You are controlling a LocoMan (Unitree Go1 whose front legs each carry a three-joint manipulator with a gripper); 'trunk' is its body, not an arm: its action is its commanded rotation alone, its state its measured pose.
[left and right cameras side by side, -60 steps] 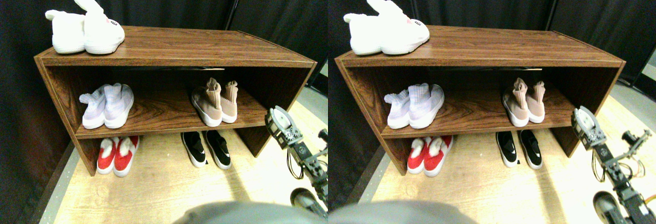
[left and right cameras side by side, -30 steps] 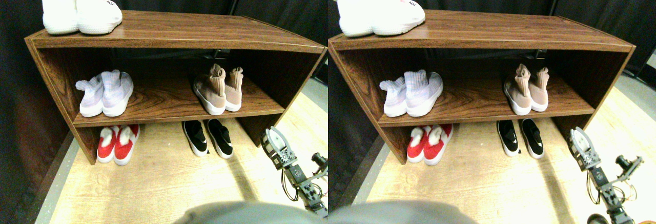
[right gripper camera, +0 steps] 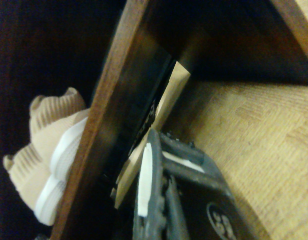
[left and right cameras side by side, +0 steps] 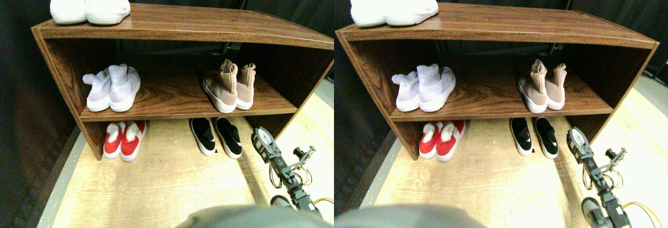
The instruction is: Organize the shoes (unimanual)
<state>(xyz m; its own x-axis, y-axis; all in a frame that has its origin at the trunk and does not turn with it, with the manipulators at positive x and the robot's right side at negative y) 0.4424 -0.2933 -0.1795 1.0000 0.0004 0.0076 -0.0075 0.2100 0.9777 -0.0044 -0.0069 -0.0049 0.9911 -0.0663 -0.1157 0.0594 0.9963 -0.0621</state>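
The gripper [left and right cameras side by side: 263, 138] is hanging low by the rack [left and right cameras side by side: 182, 30], jaws unreadable and seemingly empty, probably lining up on the black slip-ons [left and right cameras side by side: 216, 136] sitting on the floor [left and right cameras side by side: 172, 181] beneath the tan sneakers [left and right cameras side by side: 229, 87].

No text, label, brand or number can be read. The white plush slippers [left and right cameras side by side: 88, 1] on top of the shelf [left and right cameras side by side: 209, 27] carry a small pink-red mark near the toe, too small and blurred to make out. The black slip-ons [left and right cameras side by side: 216, 136] on the floor show white marks that form no legible letters. The tan sock sneakers [left and right cameras side by side: 229, 87] bear no visible writing in either view
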